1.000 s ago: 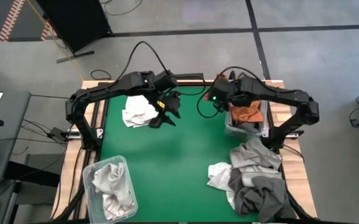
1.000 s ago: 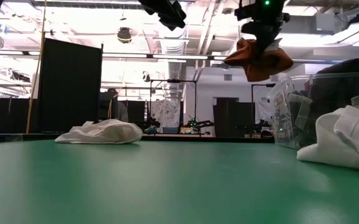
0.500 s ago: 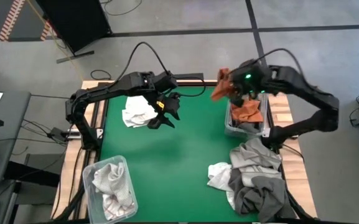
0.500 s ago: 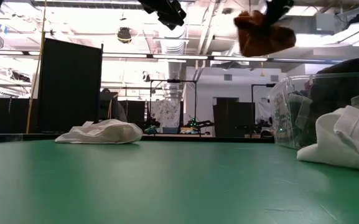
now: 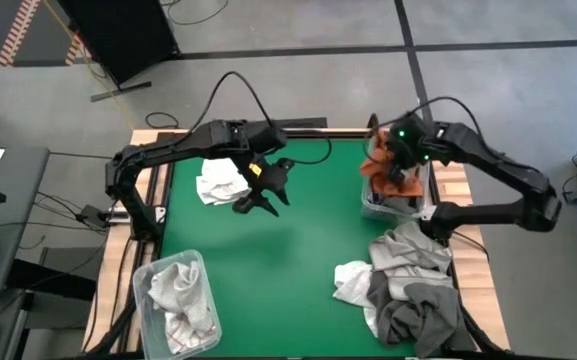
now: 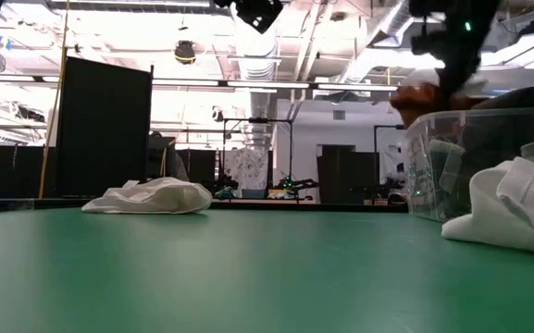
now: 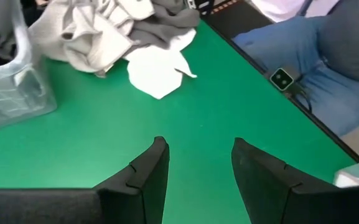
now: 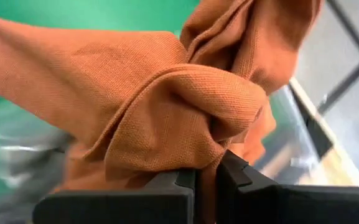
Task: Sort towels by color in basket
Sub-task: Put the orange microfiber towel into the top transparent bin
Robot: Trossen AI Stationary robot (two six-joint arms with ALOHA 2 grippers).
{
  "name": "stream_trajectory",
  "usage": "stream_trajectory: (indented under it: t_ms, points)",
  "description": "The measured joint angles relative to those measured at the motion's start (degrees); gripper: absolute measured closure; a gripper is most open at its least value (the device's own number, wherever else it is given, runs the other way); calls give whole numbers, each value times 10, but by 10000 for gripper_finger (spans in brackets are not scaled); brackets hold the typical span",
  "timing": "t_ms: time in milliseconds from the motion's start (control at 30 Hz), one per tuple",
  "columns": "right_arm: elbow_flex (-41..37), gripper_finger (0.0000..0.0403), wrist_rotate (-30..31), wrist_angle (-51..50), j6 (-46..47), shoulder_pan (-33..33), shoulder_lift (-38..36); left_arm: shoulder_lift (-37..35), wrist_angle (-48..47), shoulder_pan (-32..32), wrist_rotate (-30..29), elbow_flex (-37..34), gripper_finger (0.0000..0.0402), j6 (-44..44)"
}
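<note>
Orange towel (image 8: pixel 167 118) now over bin (image 5: pixel 396 203)

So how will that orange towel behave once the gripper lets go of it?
Probably floppy: the orange towel bunches in soft folds, pinched in the shut right gripper. Likely light, hanging from one small pinch. It should drop limp into the clear bin below, not roll.

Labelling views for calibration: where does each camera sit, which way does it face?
High: overhead, straight down on table; both arms.
Low: tabletop height, level across; white towel.
Left wrist: past open left gripper toward towel pile.
Right wrist: right gripper shut on orange towel.
Shared: high and low both show clear bin.
</note>
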Motion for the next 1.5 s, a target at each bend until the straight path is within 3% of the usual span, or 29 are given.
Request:
stream_trajectory:
  t_ms: [200, 467, 733, 933, 1067, 1333, 1500]
  points:
    - [-74, 361, -24, 7, 11, -66, -10, 0, -13, -9, 0, 0, 234, 1]
    - [-197, 361, -107, 60, 16, -131, 29, 0, -11, -10, 0, 0, 234, 8]
    - [-186, 334, -95, 74, 25, -129, 106, 0, -12, -10, -4, 0, 234, -12]
    - [-187, 313, -76, 71, 35, -115, 121, 0, -12, -10, -15, 0, 234, -28]
    - [-175, 280, -74, 38, 41, -105, 110, 0, -14, -10, -29, 0, 234, -37]
    - [-113, 151, -82, -34, 76, -92, 52, 0, -25, -10, -37, 0, 234, -37]
    - [-65, 102, -79, -61, 96, -75, 21, 0, -26, -10, -58, 0, 234, -37]
